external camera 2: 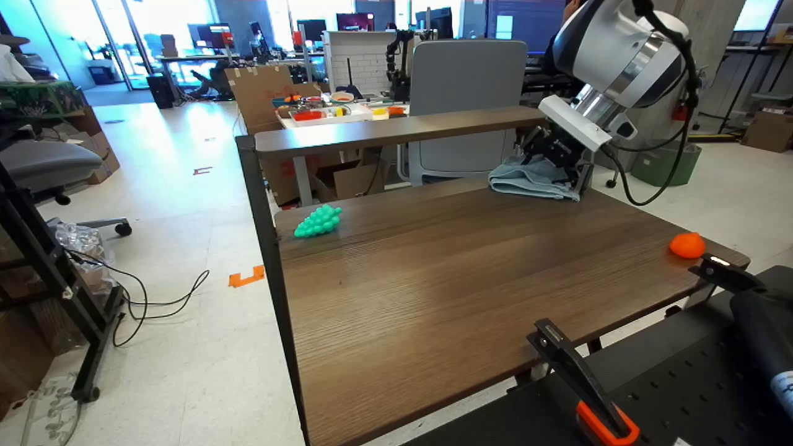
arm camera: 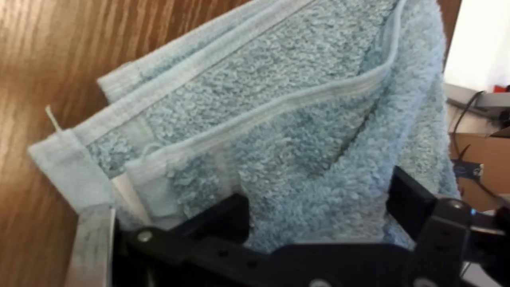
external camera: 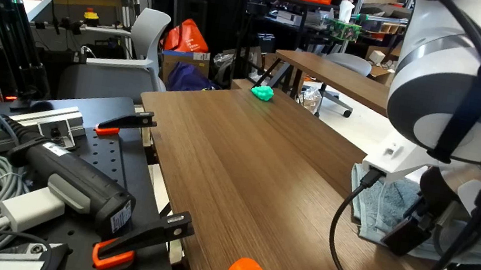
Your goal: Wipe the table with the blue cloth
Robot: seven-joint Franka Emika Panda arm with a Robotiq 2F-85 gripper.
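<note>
The table (external camera: 237,154) has a dark brown wood-grain top and also shows in an exterior view (external camera 2: 433,279) and in the wrist view (arm camera: 59,79). The blue cloth (external camera 2: 526,181) lies folded and rumpled near one long edge of the table. In an exterior view the arm partly hides the cloth (external camera: 379,205). In the wrist view the cloth (arm camera: 259,99) fills most of the picture, its hemmed edges layered. My gripper (arm camera: 320,205) points down at the cloth with its fingers wide apart. Cloth shows between and beyond the fingers. Whether the fingertips touch it is unclear.
A teal bumpy object (external camera 2: 319,222) lies at one end of the table. An orange object (external camera 2: 687,245) lies near the opposite end. A black bench (external camera: 102,156) with clamps (external camera: 142,235) stands along one long side. Another brown table (external camera 2: 396,131) stands beyond the opposite side.
</note>
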